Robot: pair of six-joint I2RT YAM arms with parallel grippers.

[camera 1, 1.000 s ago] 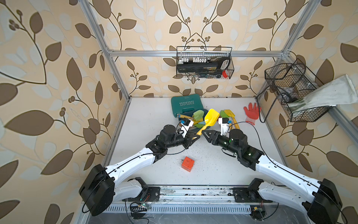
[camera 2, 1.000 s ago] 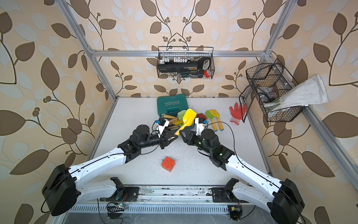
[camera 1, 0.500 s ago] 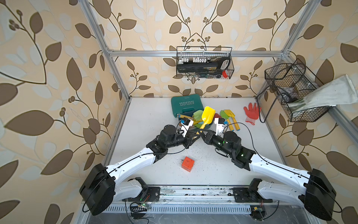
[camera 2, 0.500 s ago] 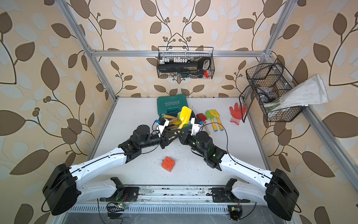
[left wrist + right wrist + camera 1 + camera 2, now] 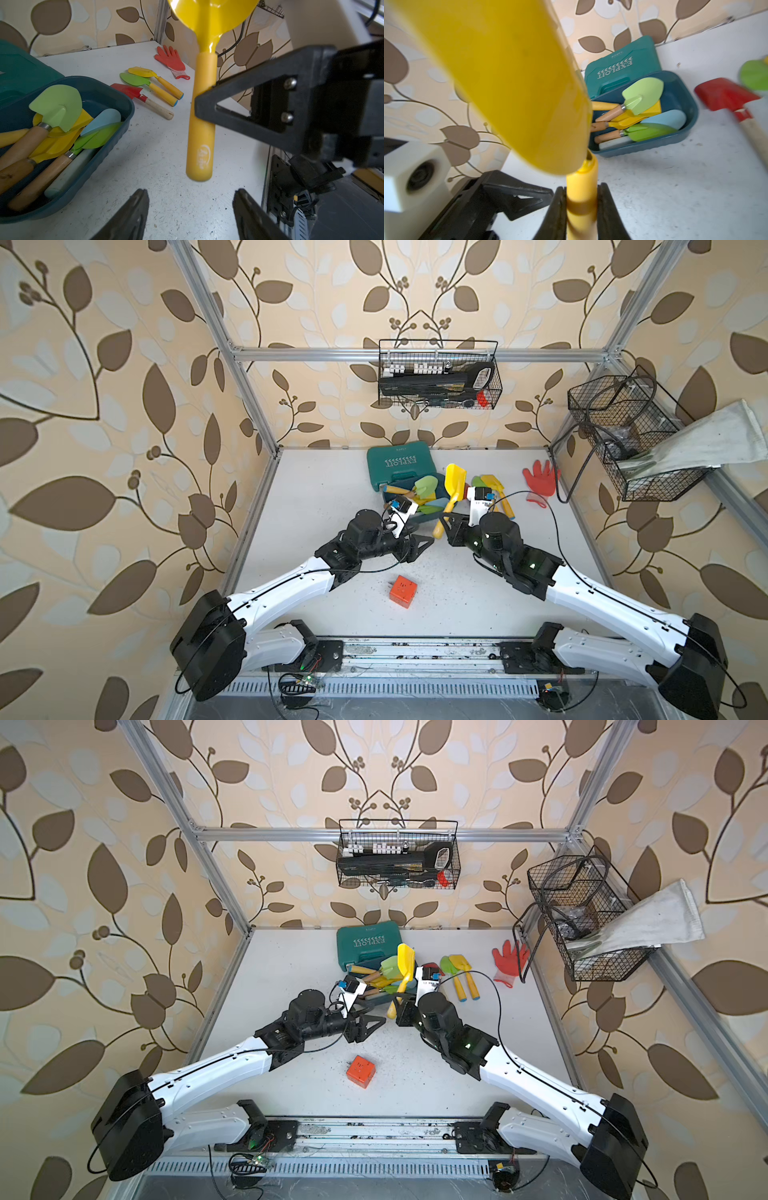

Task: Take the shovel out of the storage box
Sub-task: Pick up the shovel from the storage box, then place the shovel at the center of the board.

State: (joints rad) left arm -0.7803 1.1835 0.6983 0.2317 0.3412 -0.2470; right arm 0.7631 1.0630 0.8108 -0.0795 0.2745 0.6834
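Up front: an orange cube [image 5: 403, 591] sits alone on the scuffed white table [image 5: 311, 510], dark grit scattered round it.
Left gripper [image 5: 191, 192]: it's let go! Clamped on the yellow shovel [image 5: 199, 137] a second ago, its jaws now stand apart just short of the handle's butt, holding nothing.
Right gripper [image 5: 581, 187]: it has taken over, black fingers pinched on the upper handle, just under the scoop.
Where it hangs: upright in the air, blade up, clear of the table and just outside the storage box [image 5: 654, 147]. With the handover made, the removal looks all but done; only a set-down seems left.
Its make: glossy yellow scoop, smooth round handle with a faint pale logo.
Box: dark teal plastic tub, rounded corners, sloping walls, holding wooden-handled trowels with green and yellow blades, plus a pale blue one.
Behind it: the green EXPLOIT tool case [image 5: 399, 464].
Farther out: a red trowel [image 5: 128, 90], a green trowel [image 5: 135, 80] and a yellow trowel [image 5: 143, 71] lie loose, with a red glove [image 5: 170, 58] beyond.
Back wall: a black wire basket [image 5: 438, 375] of tools.
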